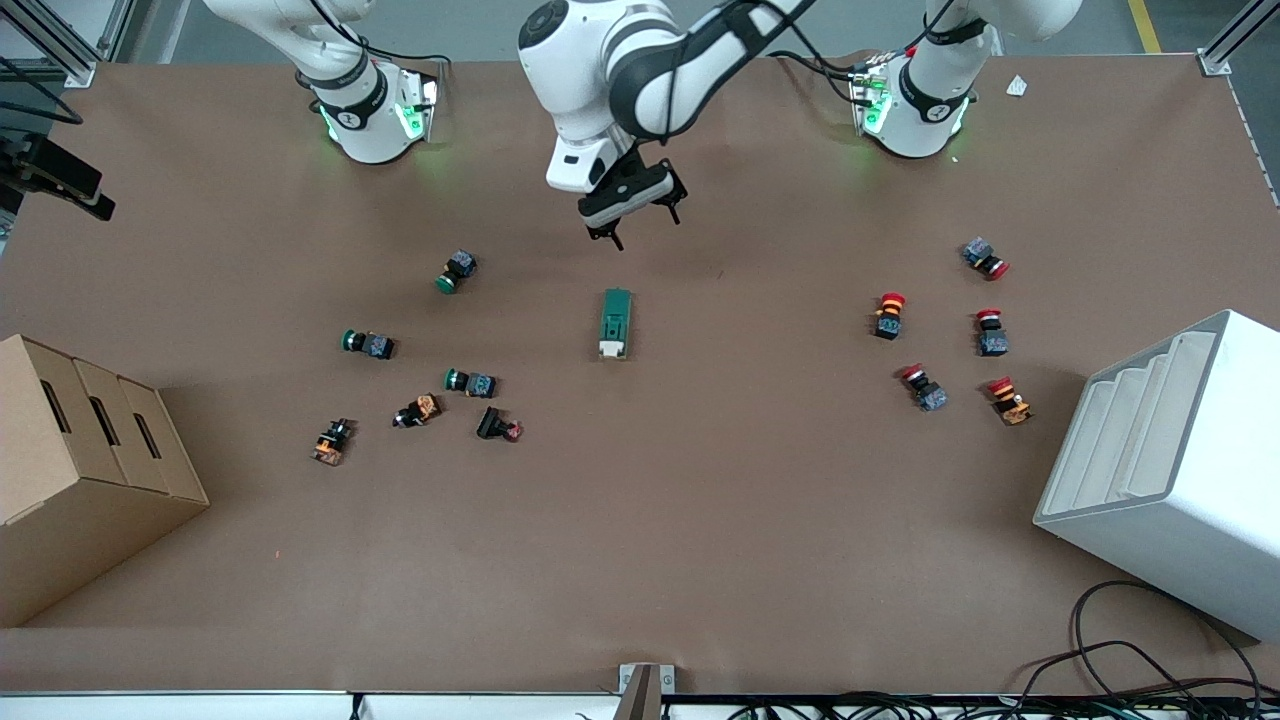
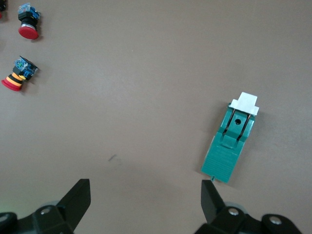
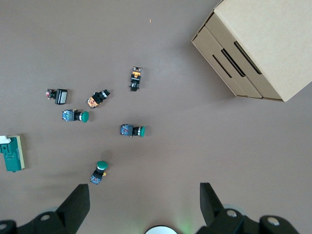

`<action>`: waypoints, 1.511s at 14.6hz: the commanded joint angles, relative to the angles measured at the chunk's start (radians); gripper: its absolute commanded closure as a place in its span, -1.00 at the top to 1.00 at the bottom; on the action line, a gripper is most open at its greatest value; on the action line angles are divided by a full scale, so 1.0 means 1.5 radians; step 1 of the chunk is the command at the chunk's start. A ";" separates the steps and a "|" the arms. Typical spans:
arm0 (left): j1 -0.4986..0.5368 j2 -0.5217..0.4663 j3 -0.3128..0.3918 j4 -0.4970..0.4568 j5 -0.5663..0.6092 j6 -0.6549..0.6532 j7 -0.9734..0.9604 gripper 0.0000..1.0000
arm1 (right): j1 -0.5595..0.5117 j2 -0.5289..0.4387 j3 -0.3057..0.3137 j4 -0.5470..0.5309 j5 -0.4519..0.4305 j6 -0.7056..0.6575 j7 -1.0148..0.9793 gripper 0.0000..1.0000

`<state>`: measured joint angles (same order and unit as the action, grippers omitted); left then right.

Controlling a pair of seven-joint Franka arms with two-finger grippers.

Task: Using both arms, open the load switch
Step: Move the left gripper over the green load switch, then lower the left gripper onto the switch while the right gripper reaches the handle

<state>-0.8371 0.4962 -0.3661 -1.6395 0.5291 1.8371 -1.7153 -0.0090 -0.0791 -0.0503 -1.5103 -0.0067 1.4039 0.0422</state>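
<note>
The load switch (image 1: pixel 615 323) lies mid-table, untouched. The left gripper (image 1: pixel 634 213) hovers near it, fingers spread (nothing held), and should centre over the block before descending. The right gripper (image 3: pixel 141 204), also spread, waits high.

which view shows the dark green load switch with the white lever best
The left wrist view: the dark green load switch lies whole and close, white lever and slotted top clear. The front view shows it small at mid-table; the right wrist view cuts it at the edge.
</note>
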 commanded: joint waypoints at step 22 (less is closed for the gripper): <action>-0.134 0.167 0.002 -0.131 0.575 0.108 -0.453 0.98 | 0.070 0.117 0.003 -0.001 0.016 0.055 0.221 1.00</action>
<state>-1.0450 0.7335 -0.3635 -1.8023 1.2952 1.9848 -2.3432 0.0903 0.0839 -0.0433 -1.5129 -0.0029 1.4698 0.3177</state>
